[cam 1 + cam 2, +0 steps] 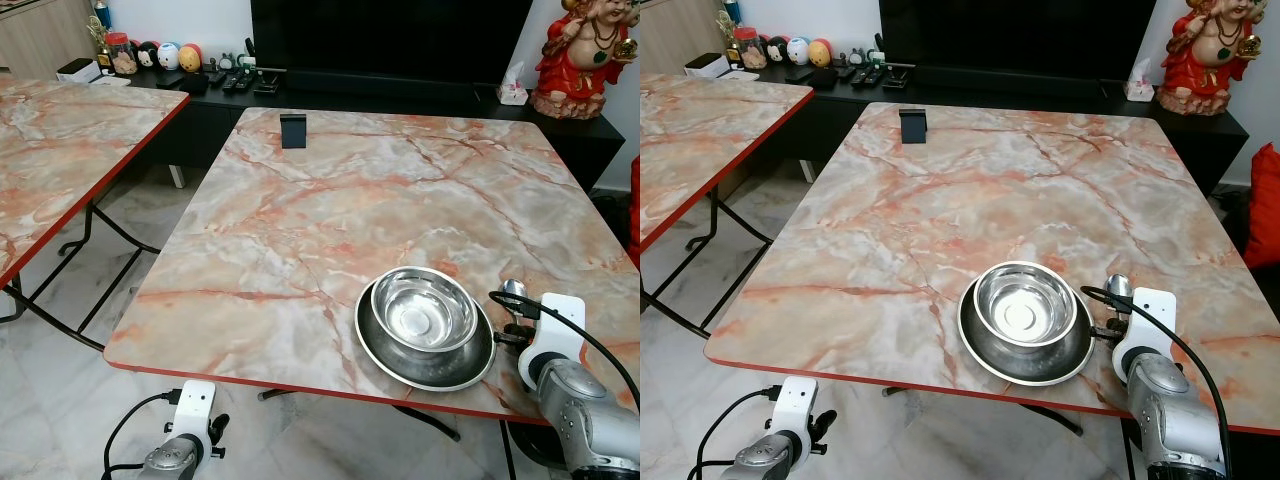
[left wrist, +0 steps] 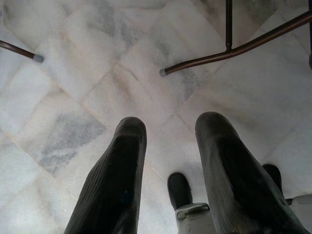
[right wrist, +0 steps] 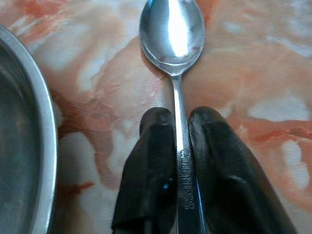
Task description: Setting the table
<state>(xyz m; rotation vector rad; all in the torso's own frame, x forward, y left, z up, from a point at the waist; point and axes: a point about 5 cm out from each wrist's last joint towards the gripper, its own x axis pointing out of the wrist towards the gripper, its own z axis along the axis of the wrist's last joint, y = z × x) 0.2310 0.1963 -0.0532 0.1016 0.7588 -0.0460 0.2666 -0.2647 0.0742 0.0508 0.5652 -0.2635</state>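
A steel bowl [image 1: 423,308] sits inside a steel plate [image 1: 376,345] near the front right of the marble-patterned table [image 1: 300,220]. Just right of the plate a steel spoon [image 3: 172,34] lies low over the tabletop, bowl end pointing away from me. My right gripper [image 3: 181,136] is shut on the spoon's handle, its wrist [image 1: 545,345] right of the plate. My left gripper [image 2: 168,141] hangs below the table's front edge over the floor, open with nothing between its fingers.
A small black stand [image 1: 293,131] sits at the table's far edge. A second marble table [image 1: 50,150] stands to the left. Behind are a dark TV cabinet [image 1: 400,95] with small items, a tissue box [image 1: 513,92] and a red statue [image 1: 585,60]. Table legs [image 2: 234,48] cross the floor.
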